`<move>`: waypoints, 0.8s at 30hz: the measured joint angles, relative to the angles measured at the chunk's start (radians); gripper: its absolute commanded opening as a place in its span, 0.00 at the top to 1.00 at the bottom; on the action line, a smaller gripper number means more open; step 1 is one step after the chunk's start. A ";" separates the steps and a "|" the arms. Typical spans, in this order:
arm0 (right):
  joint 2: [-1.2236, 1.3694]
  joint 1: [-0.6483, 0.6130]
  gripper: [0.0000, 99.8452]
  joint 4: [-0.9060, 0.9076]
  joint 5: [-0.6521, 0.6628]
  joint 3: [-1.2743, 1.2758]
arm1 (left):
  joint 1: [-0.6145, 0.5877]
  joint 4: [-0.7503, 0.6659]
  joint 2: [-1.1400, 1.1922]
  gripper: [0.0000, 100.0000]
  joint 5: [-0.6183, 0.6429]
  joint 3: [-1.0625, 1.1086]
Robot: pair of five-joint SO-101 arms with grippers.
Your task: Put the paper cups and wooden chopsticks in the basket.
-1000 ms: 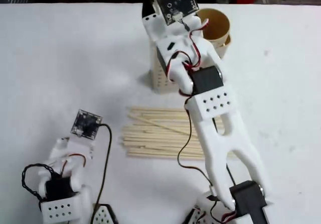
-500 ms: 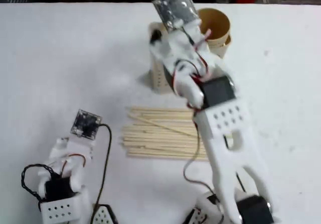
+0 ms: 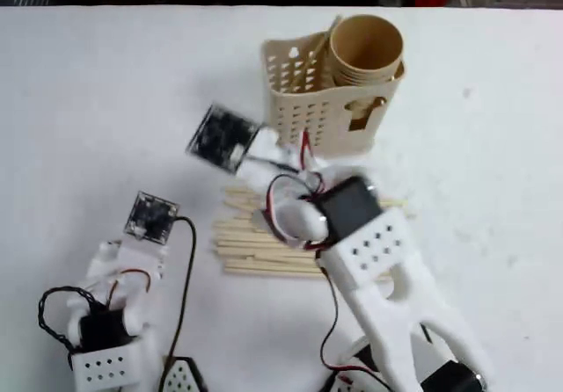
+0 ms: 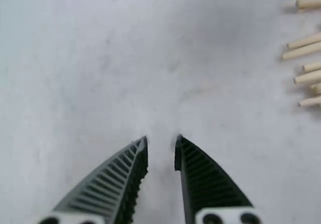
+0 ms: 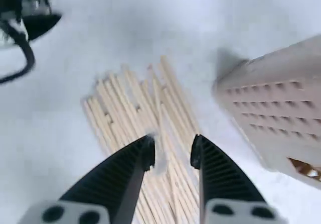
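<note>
High view: one white table (image 3: 106, 84) was seen with two arms mounted along its 6 o'clock edge, the left arm (image 3: 114, 322) at about 7 o'clock and the right arm (image 3: 378, 251) at about 5 o'clock. One pale perforated basket (image 3: 308, 111) was placed near the 12 o'clock edge. One nested stack of paper cups (image 3: 365, 49) was lodged in the basket's 3 o'clock end, its rim rising above the basket's wall; the number of cups in the stack could not be counted. One loose pile of wooden chopsticks (image 3: 251, 243) was spread flat on the table at the basket's 6 o'clock side, laid roughly along the 9-to-3 line. They were too many and too overlapped to be counted, and the pile's 3 o'clock part was covered by the right arm. In the right wrist view the right gripper (image 5: 172, 151) was held over the chopsticks (image 5: 130, 118) with its two jaws spread and nothing pinched between them, the basket (image 5: 271, 98) lying near. In the left wrist view the left gripper (image 4: 160, 148) was poised over bare table (image 4: 100, 58) with its two jaws parted by a narrow gap and nothing held. About nine chopstick ends (image 4: 301, 48) were seen well apart from it.
</note>
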 measured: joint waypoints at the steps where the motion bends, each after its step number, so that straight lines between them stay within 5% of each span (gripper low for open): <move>1: 0.002 -0.002 0.87 -0.035 0.029 0.058 | 0.000 0.000 0.000 0.89 0.000 0.000; 8: 0.075 0.006 0.86 -0.284 0.115 0.325 | 0.000 0.000 0.000 0.89 0.000 0.000; 24: 0.651 0.103 0.81 -0.443 0.118 0.126 | 0.000 0.000 0.000 0.89 0.000 0.000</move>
